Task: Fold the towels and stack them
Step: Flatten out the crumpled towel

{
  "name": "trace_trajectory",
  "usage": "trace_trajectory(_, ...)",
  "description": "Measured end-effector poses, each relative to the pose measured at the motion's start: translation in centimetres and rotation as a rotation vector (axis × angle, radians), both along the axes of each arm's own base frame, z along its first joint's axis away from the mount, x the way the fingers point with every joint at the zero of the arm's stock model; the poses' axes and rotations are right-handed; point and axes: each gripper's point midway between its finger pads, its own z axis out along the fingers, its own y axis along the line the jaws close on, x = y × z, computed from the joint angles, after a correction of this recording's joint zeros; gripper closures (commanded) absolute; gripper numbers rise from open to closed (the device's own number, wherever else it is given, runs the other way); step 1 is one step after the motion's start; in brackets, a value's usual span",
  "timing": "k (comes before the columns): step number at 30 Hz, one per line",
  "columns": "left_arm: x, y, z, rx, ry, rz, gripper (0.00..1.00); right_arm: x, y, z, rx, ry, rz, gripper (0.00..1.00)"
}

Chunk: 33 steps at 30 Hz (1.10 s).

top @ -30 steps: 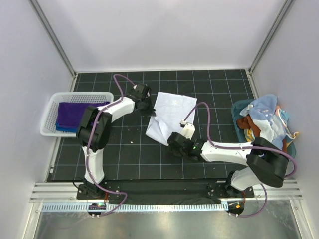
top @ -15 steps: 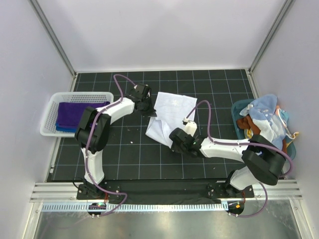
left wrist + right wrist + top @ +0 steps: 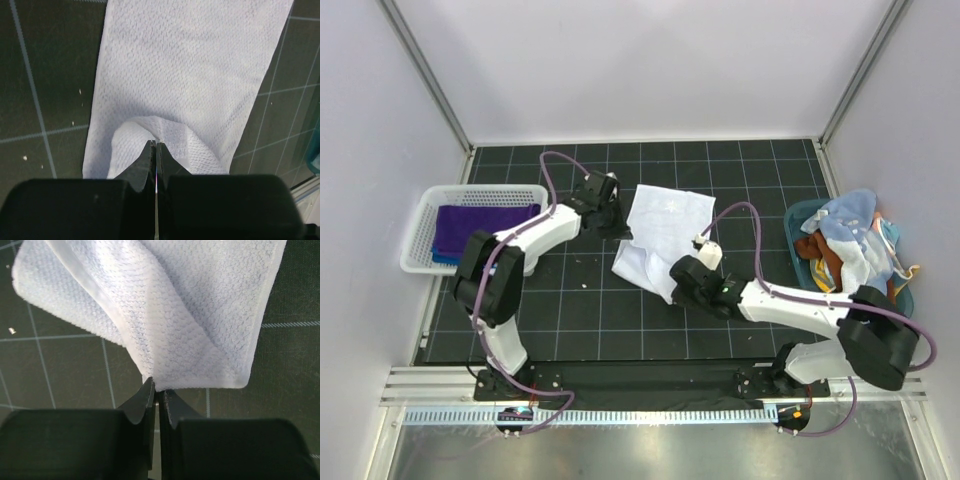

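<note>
2 grippers point(image 3: 154, 146) point(image 3: 155, 391) pinch white towel point(image 3: 667, 222) edges.

My right claw point(image 3: 156, 387) stood wide open a second ago. Now its jaws are drawn together on the near edge of the white towel point(image 3: 665, 225), where the folded layers meet. It sits a little farther right along that edge than before. Behind it, my right elbow point(image 3: 880, 350) now lies farther out to the right and nearer the base rail. My left elbow point(image 3: 485, 280) is now farther left and closer to me.
</note>
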Motion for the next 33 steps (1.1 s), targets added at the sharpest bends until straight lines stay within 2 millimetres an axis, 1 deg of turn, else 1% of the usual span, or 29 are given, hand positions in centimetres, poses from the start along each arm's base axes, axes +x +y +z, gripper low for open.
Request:
trace_trajectory(2, -0.9, 0.3, 0.9, -0.005, -0.011, -0.005, 1.00, -0.4, -0.1, 0.8, 0.024, -0.008, 0.014, 0.91)
trace_trajectory(4, -1.6, 0.6, 1.8, -0.011, -0.024, -0.009, 1.00, -0.9, -0.3, 1.2, 0.039, -0.006, 0.029, 0.92)
trace_trajectory(7, -3.3, 1.0, 2.6, -0.018, -0.033, -0.019, 1.00, -2.0, -1.1, 0.9, 0.040, 0.016, 0.045, 0.92)
trace_trajectory(9, -4.7, 1.3, 2.7, -0.017, -0.032, -0.029, 1.00, -2.7, -1.6, 0.6, 0.040, 0.033, 0.055, 0.92)
trace_trajectory(11, -6.7, 1.8, 2.6, -0.011, -0.018, -0.042, 1.00, -3.5, -2.1, 0.3, 0.041, 0.051, 0.066, 0.92)
trace_trajectory(15, -10.5, 2.8, 1.8, 0.001, 0.008, -0.064, 1.00, -4.9, -2.7, -0.2, 0.048, 0.090, 0.090, 0.93)
trace_trajectory(19, -14.8, 4.2, 0.0, 0.016, 0.059, -0.065, 1.00, -6.3, -2.9, -0.7, 0.044, 0.135, 0.121, 0.94)
trace_trajectory(22, -17.3, 5.5, -1.3, 0.028, 0.096, -0.055, 1.00, -7.6, -3.2, -1.3, 0.036, 0.168, 0.154, 0.94)
trace_trajectory(26, -19.2, 7.1, -2.1, 0.036, 0.115, -0.029, 1.00, -9.7, -3.7, -2.4, 0.017, 0.223, 0.198, 0.95)
trace_trajectory(29, -20.2, 7.6, -2.2, 0.026, 0.117, -0.021, 1.00, -11.3, -3.9, -3.3, 0.001, 0.262, 0.236, 0.95)
trace_trajectory(33, -21.7, 8.3, -3.2, 0.026, 0.140, -0.015, 1.00, -13.0, -3.9, -3.6, -0.016, 0.293, 0.278, 0.96)
